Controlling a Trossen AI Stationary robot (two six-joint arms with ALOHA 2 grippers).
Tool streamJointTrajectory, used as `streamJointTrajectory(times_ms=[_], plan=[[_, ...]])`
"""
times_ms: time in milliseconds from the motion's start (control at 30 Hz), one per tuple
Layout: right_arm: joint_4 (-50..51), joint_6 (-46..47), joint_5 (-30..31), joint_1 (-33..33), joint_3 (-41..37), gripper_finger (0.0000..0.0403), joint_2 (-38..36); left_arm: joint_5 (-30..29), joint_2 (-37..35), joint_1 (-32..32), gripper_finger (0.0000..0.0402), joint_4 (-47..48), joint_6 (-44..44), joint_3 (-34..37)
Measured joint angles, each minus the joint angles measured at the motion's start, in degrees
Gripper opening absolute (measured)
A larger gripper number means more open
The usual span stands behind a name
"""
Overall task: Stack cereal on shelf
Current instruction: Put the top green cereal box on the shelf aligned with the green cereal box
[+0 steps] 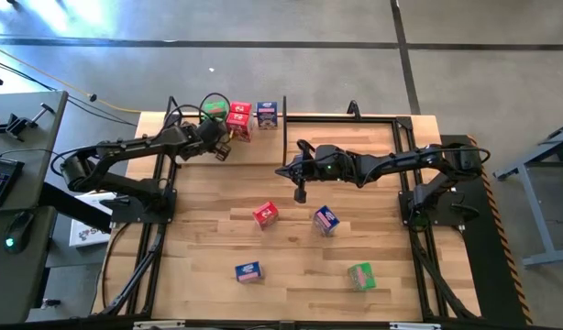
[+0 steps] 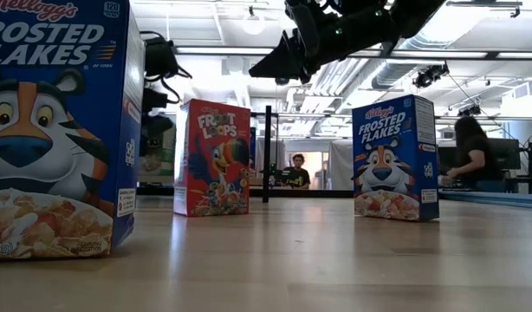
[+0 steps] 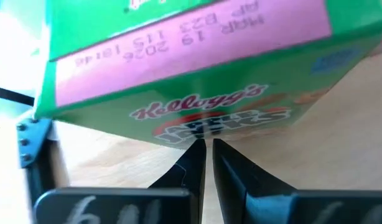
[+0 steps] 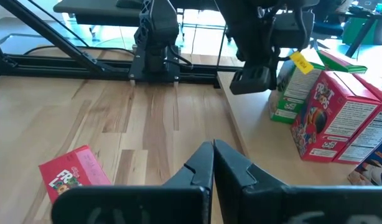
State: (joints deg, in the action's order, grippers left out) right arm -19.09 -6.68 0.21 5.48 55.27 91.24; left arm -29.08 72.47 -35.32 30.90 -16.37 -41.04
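Above the middle of the table, the right end effector hung with its fingers pressed together and nothing between them, bare wood open beneath it and the red cereal box and a blue cereal box lying just beyond on the planks. At the shelf's left end, the left end effector sat with its fingers nearly touching each other, their tips right at the printed face of the green cereal box; whether they pinched it could not be told. That green box stood at the shelf's far left corner, with two red boxes just beside it and a blue box next along. To the right of those, the shelf lay open up to its black frame. Toward the near edge of the table, another blue box and another green box lay well apart from each other. Across the room beyond, a seated person showed at a desk.
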Motion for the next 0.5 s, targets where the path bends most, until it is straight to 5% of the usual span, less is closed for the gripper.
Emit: streamJointTrajectory(times_ms=[500], plan=[[0.50,-0.44,0.01,0.00,0.02,0.0000,0.00,2.61,0.00,-0.45,0.0021,-6.16,-4.01,0.00]])
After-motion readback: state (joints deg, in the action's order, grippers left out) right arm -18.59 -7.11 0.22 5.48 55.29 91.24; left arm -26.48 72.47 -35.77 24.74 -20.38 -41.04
